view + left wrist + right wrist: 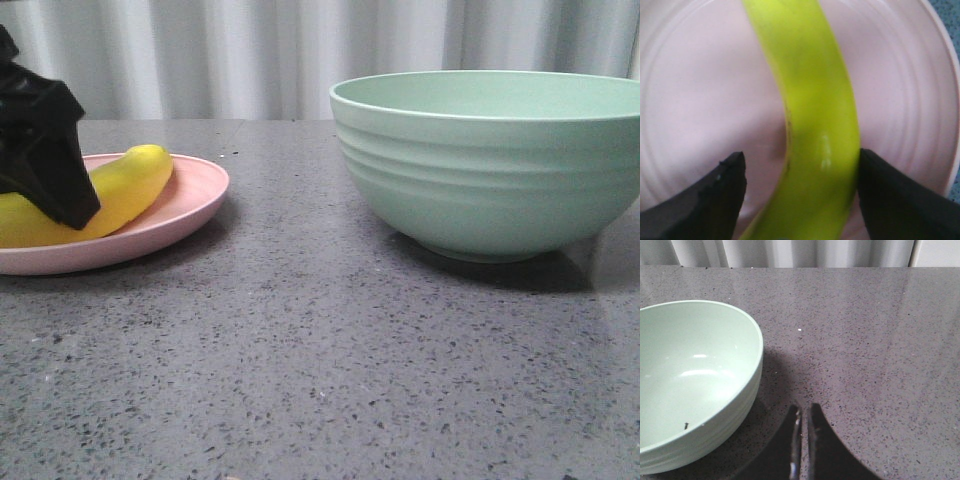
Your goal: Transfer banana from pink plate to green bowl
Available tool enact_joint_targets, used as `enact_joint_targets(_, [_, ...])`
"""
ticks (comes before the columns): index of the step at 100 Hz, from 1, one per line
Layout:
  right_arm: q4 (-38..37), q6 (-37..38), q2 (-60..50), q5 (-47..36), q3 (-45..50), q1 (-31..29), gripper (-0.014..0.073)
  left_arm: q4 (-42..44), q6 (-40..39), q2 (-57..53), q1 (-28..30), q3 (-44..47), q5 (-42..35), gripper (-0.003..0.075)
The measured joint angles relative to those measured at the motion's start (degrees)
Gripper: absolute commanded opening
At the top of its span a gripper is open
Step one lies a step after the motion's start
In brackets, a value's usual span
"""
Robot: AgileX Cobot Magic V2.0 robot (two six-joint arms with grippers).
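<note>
Setting: grey speckled table [300, 380] fills the lower frame of the front view, with pale curtains [260, 50] along the top behind it.
Nearest ground: bare tabletop across the bottom of the front view, nothing lying on it.
Pink plate [195, 200]: middle left of the front view, flat on the table, well apart from the bowl.
Banana [135, 180]: lying on the plate, not yet lifted as far as I can judge; its rounded end points toward frame centre.
Left gripper [800, 195]: down over the plate, fingers spread either side of the banana. In the left wrist view one finger [890, 200] touches the banana's flank, while the other stands off with plate showing between, so it is not pinching yet.
Green bowl [490, 160]: right half of the front view, upright, nothing visible inside in the right wrist view.
Right gripper [802, 440]: fingers pressed together, holding nothing, just beside the bowl.
Progress: early. The reach looks finished; closing, lifting, carrying across and releasing into the bowl all remain.
</note>
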Motion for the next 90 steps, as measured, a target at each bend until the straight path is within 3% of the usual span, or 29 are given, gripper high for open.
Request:
enact_joint_targets(13, [0.0, 0.0, 0.0, 0.0, 0.0, 0.0, -0.0053, 0.0, 0.0, 0.71, 0.0, -0.11, 0.0, 0.0361])
enact_joint_targets(56, [0.04, -0.1, 0.0, 1.43, 0.0, 0.0, -0.0053, 0.0, 0.38, 0.71, 0.0, -0.23, -0.13, -0.0017])
enact_joint_targets(84, [0.13, -0.1, 0.12, 5.24, -2.91, 0.09, -0.005, -0.04, 0.5, 0.9, -0.75, -5.69, 1.83, -0.002])
enact_joint_targets(90, [0.29, -0.1, 0.76, 7.69, -4.67, 0.31, -0.0018, -0.04, 0.86, 0.9, -1.96, -7.82, 2.87, -0.002])
